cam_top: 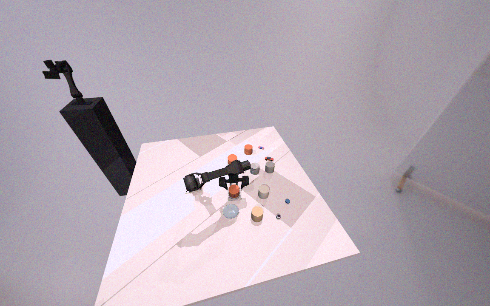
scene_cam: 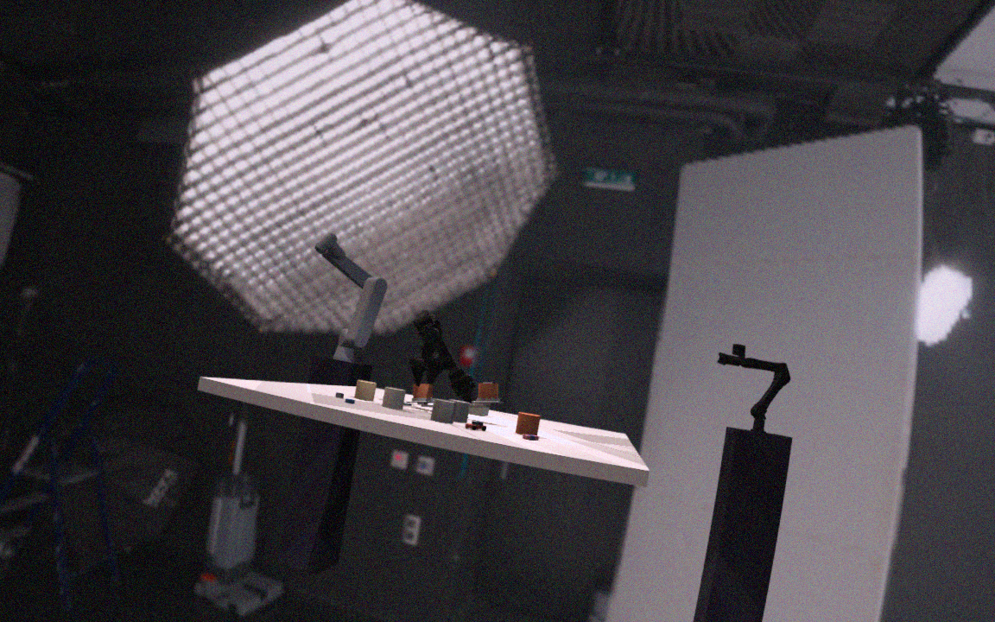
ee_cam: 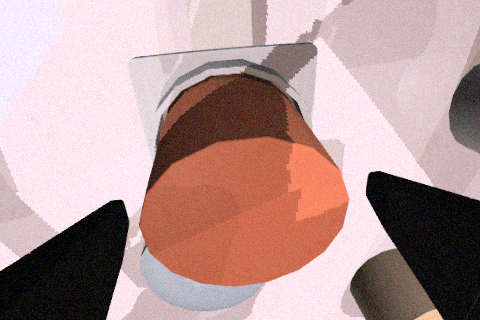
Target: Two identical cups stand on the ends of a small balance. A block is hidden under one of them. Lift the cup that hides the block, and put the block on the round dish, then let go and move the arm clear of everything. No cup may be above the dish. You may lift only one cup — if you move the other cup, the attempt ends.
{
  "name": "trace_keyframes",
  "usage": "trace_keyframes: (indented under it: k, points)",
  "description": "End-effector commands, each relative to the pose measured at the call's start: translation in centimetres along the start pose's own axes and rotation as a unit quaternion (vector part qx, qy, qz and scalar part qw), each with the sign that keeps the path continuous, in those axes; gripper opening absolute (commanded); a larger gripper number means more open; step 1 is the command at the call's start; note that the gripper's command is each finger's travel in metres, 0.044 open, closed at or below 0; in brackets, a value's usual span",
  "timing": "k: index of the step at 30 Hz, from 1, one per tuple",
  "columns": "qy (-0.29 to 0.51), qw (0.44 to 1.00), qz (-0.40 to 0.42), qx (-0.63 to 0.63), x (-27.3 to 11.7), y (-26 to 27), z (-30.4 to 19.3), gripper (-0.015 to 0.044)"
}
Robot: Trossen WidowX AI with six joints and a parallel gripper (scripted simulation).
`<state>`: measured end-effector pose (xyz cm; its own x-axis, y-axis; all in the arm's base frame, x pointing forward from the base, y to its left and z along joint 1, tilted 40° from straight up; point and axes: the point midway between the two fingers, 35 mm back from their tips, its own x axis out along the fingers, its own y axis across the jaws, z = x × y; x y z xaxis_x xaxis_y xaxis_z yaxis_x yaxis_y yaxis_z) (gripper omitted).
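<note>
An orange cup [cam_top: 234, 191] [scene_cam: 422, 391] [ee_cam: 245, 210] stands upright on the near end plate of the balance [ee_cam: 217, 10]. The other orange cup [cam_top: 232, 158] [scene_cam: 488, 390] stands on the far end, whose plate shows raised off the table in the exterior view; the arm partly covers that end in the top view. My gripper [cam_top: 234, 187] [ee_cam: 251, 198] is open and empty, pointing down over the near cup, with one finger on each side of it in the wrist view. The round dish [cam_top: 230, 211] [ee_cam: 200, 296] lies just beyond that cup, partly hidden by it in the wrist view. The block is not visible.
A third orange cup [cam_top: 248, 149] stands off the balance. Grey cylinders [cam_top: 254, 168] [cam_top: 269, 167] [cam_top: 263, 191] and a tan one [cam_top: 257, 213] stand beside it. A blue disc [cam_top: 287, 200], a nut [cam_top: 278, 216] and toy cars [cam_top: 269, 158] [cam_top: 260, 147] lie farther out.
</note>
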<state>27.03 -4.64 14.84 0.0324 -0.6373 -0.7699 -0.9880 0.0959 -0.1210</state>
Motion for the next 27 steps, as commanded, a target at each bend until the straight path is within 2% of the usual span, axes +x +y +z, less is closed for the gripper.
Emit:
trace_keyframes:
  k: [1,20,23,27]
  points:
    - [0.002,1.000,0.000,-0.003,0.8,0.1,0.0,0.0440]
    - [0.004,1.000,0.000,-0.005,3.6,0.3,-0.1,0.0440]
    - [0.004,1.000,0.000,-0.005,3.6,0.3,-0.1,0.0361]
    - [0.004,1.000,0.000,-0.005,3.6,0.3,-0.1,0.0335]
